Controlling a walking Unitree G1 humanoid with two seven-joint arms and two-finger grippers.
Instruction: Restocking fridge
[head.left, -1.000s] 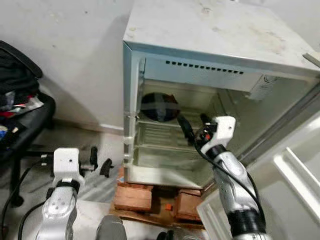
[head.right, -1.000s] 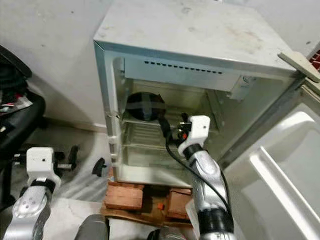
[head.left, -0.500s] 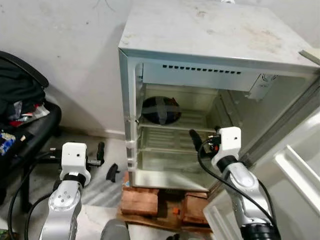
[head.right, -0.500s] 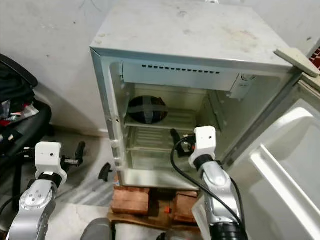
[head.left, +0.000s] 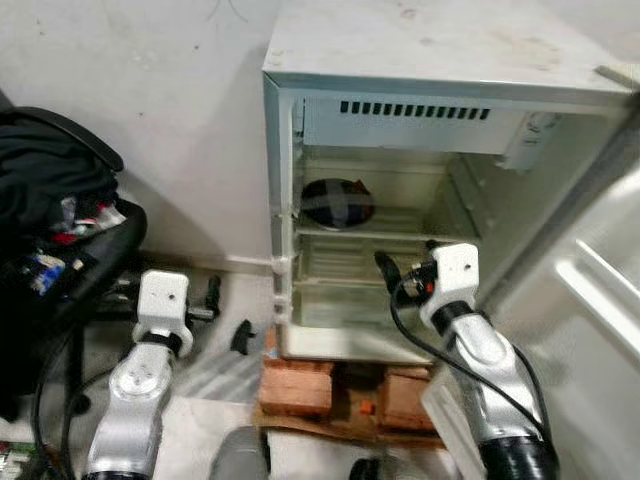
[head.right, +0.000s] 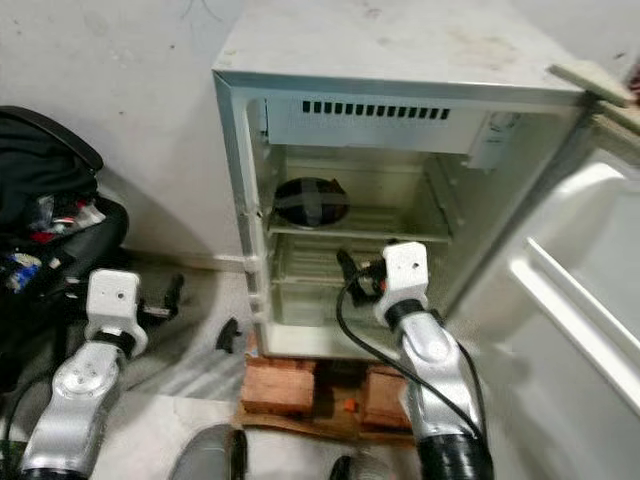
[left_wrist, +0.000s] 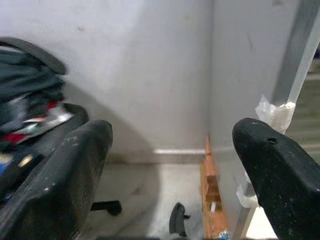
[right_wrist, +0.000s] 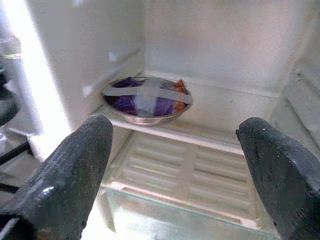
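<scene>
A small white fridge (head.left: 440, 60) stands open before me. On the left of its upper shelf sits a metal bowl (head.left: 337, 203) covered with film and a cross of tape, also in the right wrist view as the bowl (right_wrist: 146, 99). My right gripper (head.left: 405, 262) hangs open in front of the lower shelf, holding nothing, a short way below and in front of the bowl. My left gripper (head.left: 228, 312) is open beside the fridge's left wall, well above the floor.
The fridge door (head.left: 580, 300) swings wide open on the right. The fridge rests on red bricks (head.left: 300, 385) over a board. At the left, a black office chair (head.left: 60, 230) piled with clothes stands against the wall.
The camera has shifted. My right gripper has drawn back from beside the bowl to the front of the lower shelf. The bowl stays on the upper shelf.
</scene>
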